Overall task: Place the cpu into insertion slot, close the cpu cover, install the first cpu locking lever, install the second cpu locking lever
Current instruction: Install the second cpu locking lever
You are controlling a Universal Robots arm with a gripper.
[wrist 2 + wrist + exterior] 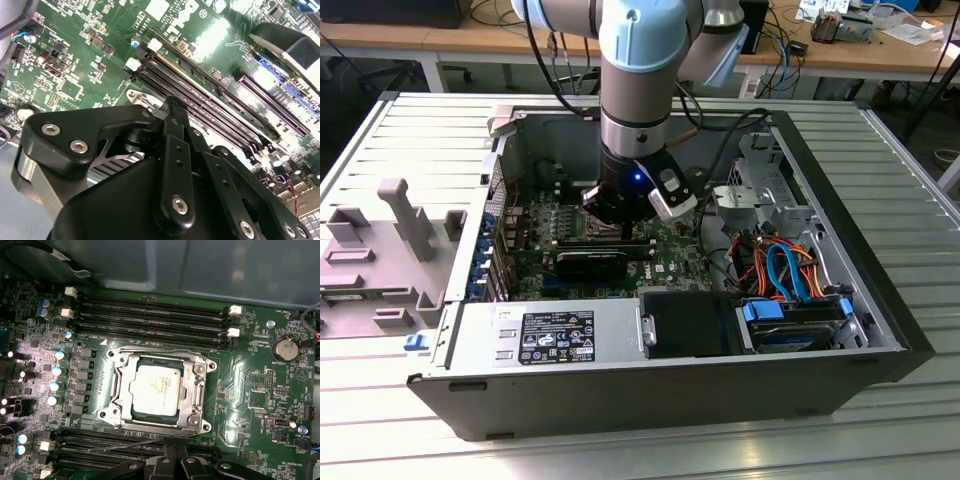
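One pincer [172, 456], fingertips pressed together on nothing, hovers low over the motherboard just beside the socket. Seated in that socket, the cpu [157, 390] shows through the closed cpu cover [196, 390]; a thin locking lever [145, 441] runs between socket and pincer.

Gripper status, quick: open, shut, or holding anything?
Gripper: looks shut, fingers together and holding nothing, poised at the edge of the cpu cover, which lies closed over the cpu.
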